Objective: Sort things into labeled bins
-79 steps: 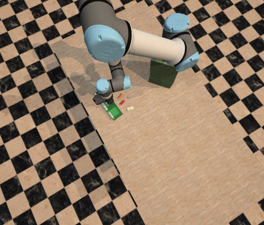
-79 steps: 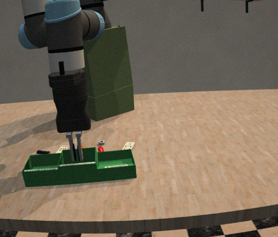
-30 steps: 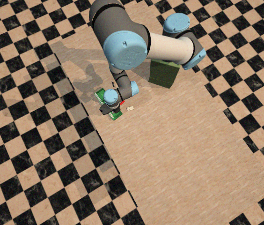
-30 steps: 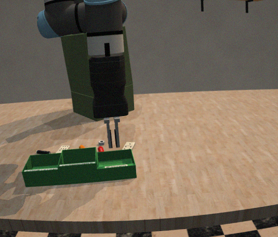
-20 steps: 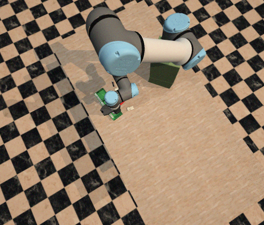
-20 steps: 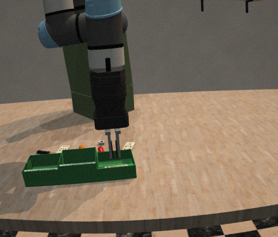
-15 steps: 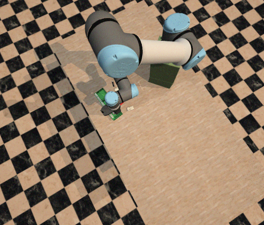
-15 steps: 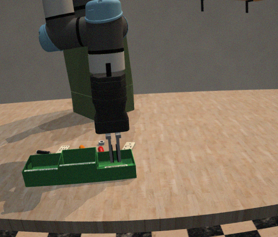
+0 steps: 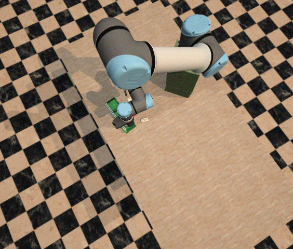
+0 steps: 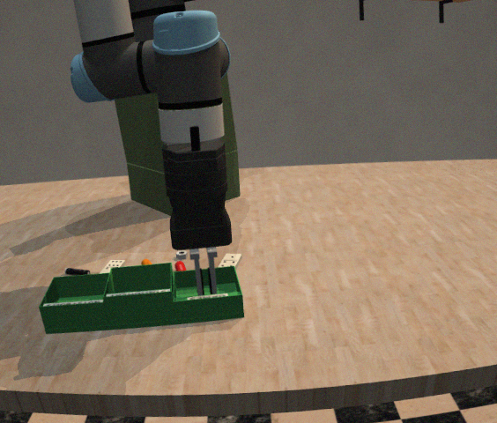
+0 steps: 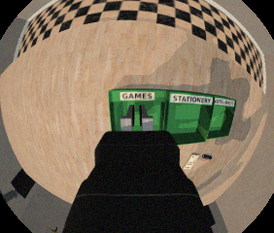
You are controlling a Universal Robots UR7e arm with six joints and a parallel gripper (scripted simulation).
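Observation:
My gripper points down into the GAMES bin. Its fingers stand a little apart; I see only green between them, so it looks open and empty. The STATIONERY bin is in the middle. The third bin, beyond it, has a small label that seems to read NUTS+BOLTS. Behind the bins lie a domino, another domino, a grey nut, a red thing, an orange thing and a black thing.
The bins stand side by side in a row near the edge of the wooden table. The dark green base block stands behind the things. The arm hides part of the row in the top view.

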